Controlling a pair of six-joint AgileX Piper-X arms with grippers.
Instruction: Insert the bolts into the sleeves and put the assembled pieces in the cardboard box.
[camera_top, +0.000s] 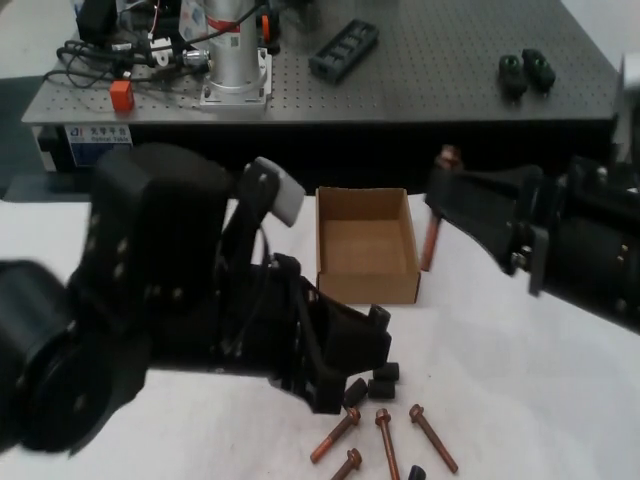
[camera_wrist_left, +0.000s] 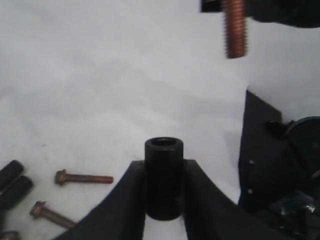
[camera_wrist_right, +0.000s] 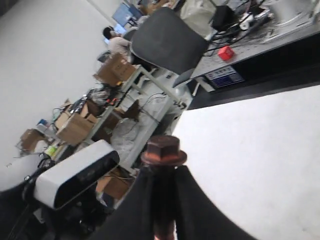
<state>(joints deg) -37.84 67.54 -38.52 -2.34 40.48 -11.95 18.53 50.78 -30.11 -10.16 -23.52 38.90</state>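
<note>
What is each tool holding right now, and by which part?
Left tool grips a black sleeve by its lower sides, open end up. Right tool grips a bolt by the shank just under its head.

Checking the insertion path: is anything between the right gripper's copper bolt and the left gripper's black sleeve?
Nothing visible does. The copper-coloured metal bolt hangs apart from the upright black cylindrical sleeve, its open top uncovered, the gap between them free.

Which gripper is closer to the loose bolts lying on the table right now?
Left. The left gripper, holding a sleeve, sits right beside the loose bolts. The right gripper, holding a bolt, is farther off by the cardboard box.
</note>
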